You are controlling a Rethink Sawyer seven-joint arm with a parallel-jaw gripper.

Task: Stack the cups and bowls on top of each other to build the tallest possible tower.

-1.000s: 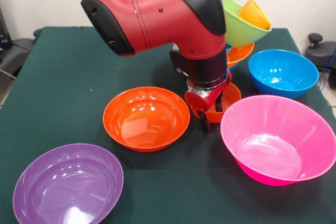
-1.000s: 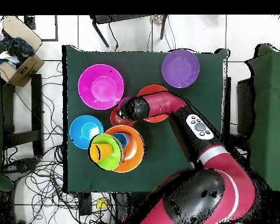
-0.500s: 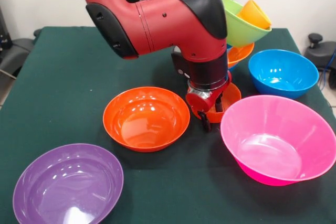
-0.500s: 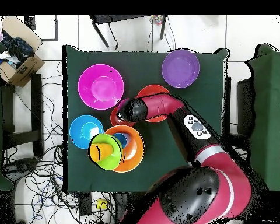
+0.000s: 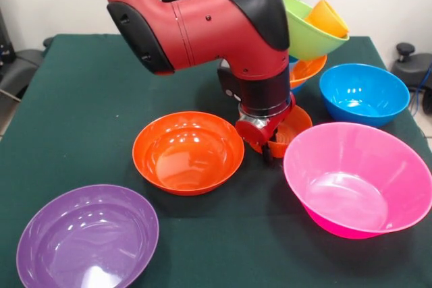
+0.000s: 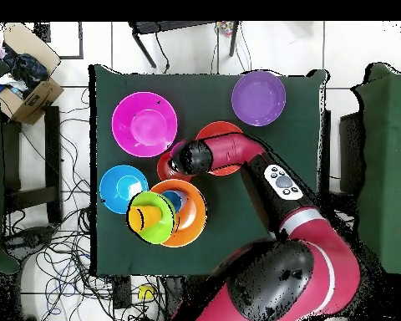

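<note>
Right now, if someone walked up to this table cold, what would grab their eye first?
Probably the bulky red and black arm reaching down mid-table, its gripper at a small red-orange bowl between the orange bowl and the large pink bowl. Behind it, the tower leans, a lime green bowl holding an orange cup.

From my front camera the arm [image 5: 223, 25] covers the left part of the small red-orange bowl [image 5: 297, 123] and the tower's [image 5: 310, 32] lower left. The gripper [image 5: 268, 150] jaws are closed on the small bowl's rim. The purple bowl [image 5: 88, 237] and pink bowl [image 5: 358, 180] run off the near and right edges. Overhead, the wrist hides the gripper entirely.
</note>
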